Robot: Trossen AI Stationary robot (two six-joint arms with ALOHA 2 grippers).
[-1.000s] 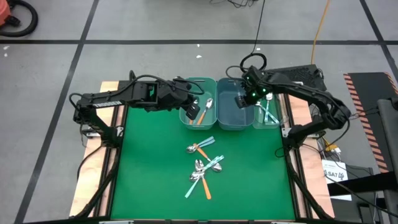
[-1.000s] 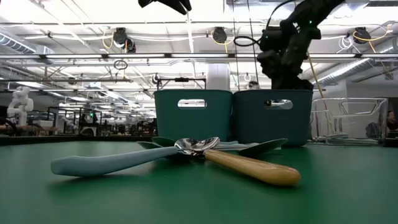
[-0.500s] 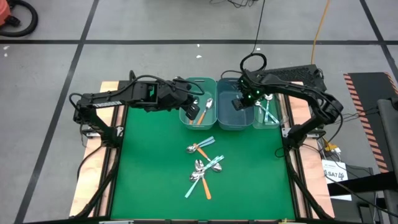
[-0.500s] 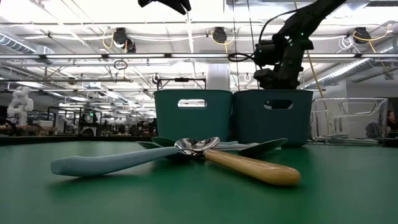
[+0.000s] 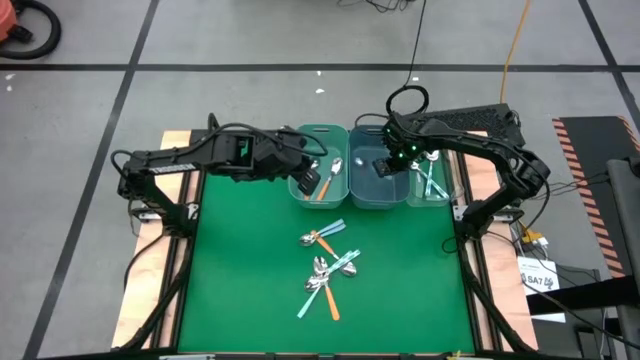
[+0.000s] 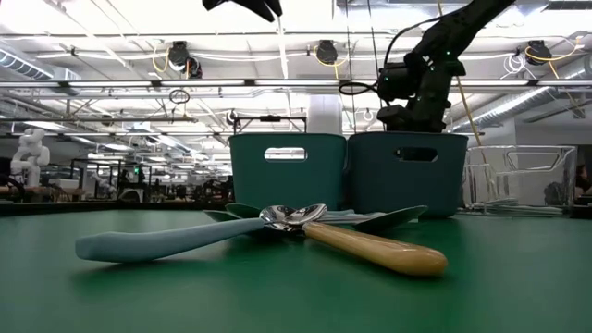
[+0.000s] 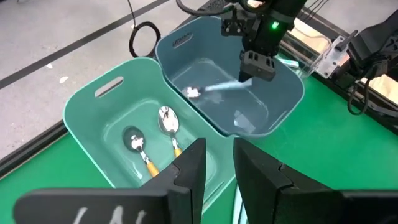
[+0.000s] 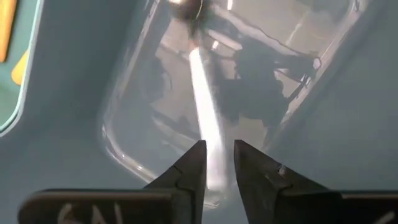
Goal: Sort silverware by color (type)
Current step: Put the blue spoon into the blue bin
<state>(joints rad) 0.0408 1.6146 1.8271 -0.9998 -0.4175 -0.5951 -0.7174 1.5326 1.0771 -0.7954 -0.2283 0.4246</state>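
Right claw [image 7: 255, 67] low over the middle bin [image 5: 376, 182], fingers slightly parted, blurred light blue spoon [image 7: 214, 88] below them, contact unclear, a second ago the claw sat higher, left claw [image 5: 309, 177] narrowly open above left bin [image 5: 318, 175], more spoons [image 5: 326, 268] mid-counter.

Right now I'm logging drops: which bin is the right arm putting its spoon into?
The middle, blue bin. The right gripper sits over it with a light-blue spoon inside; the left bin holds two orange-handled spoons.
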